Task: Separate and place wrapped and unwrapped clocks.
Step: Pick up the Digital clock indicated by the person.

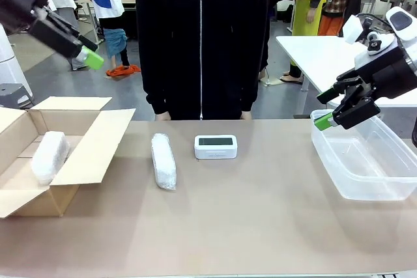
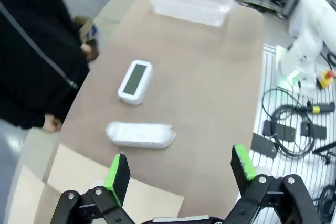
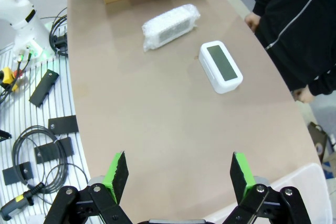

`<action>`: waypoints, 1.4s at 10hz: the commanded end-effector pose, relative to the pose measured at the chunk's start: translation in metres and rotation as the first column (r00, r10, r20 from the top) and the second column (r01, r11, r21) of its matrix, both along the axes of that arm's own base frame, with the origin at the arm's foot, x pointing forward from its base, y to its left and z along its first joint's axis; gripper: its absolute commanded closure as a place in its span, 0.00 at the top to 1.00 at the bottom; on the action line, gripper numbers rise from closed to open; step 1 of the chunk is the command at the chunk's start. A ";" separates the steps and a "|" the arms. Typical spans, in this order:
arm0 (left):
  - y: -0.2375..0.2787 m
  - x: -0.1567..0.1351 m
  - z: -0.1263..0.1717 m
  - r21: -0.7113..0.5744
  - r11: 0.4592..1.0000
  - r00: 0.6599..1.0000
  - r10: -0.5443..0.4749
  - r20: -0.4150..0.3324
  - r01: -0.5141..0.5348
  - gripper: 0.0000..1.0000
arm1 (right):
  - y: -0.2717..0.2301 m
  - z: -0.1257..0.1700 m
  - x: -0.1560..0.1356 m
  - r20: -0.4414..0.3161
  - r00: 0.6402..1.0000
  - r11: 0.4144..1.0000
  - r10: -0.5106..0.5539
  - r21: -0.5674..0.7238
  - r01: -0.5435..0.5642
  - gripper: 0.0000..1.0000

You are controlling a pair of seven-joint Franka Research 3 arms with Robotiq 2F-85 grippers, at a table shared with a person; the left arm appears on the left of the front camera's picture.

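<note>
Bubble-wrapped bundle (image 1: 163, 161), centre-left of frame, long axis toward person (image 1: 201, 37), lower right of left gripper (image 2: 179, 167): nearer, agape, empty. Bare clock (image 1: 215, 146) at centre. At right edge, right gripper (image 3: 178, 170) likewise agape, empty.

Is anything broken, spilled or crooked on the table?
No, nothing stands out. One wrapped bundle lies in the box. A second bundle lies flat on the table beside the clock, not touching it. The tub sits level on the right. No spills or damage show.
</note>
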State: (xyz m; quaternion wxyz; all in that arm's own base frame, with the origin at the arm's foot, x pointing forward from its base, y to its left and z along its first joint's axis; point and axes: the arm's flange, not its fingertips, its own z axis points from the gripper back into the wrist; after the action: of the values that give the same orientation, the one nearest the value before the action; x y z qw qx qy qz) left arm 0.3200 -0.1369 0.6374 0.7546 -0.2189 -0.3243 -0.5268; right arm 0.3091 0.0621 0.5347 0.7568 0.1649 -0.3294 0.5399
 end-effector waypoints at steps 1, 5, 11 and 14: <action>0.006 -0.023 -0.020 0.006 0.998 0.998 -0.063 0.022 0.063 1.00 | 0.001 -0.001 0.004 0.001 1.000 0.999 0.027 0.029 -0.027 1.00; 0.002 -0.037 -0.036 0.126 0.986 0.993 -0.117 0.029 0.113 1.00 | 0.001 -0.001 0.004 0.001 1.000 0.999 0.027 0.029 -0.027 1.00; -0.001 -0.036 -0.035 0.082 0.992 0.995 -0.099 0.014 0.098 1.00 | 0.001 -0.001 0.004 0.001 1.000 0.999 0.027 0.029 -0.027 1.00; -0.001 -0.036 -0.035 0.082 0.992 0.995 -0.099 0.014 0.098 1.00 | 0.001 -0.001 0.004 0.001 1.000 0.999 0.027 0.029 -0.027 1.00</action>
State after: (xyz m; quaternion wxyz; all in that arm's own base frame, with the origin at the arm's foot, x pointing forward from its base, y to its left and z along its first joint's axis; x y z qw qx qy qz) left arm 0.2831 -0.1393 0.6018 0.7349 -0.1934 -0.2975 -0.5779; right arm 0.3091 0.0621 0.5347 0.7568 0.1649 -0.3294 0.5400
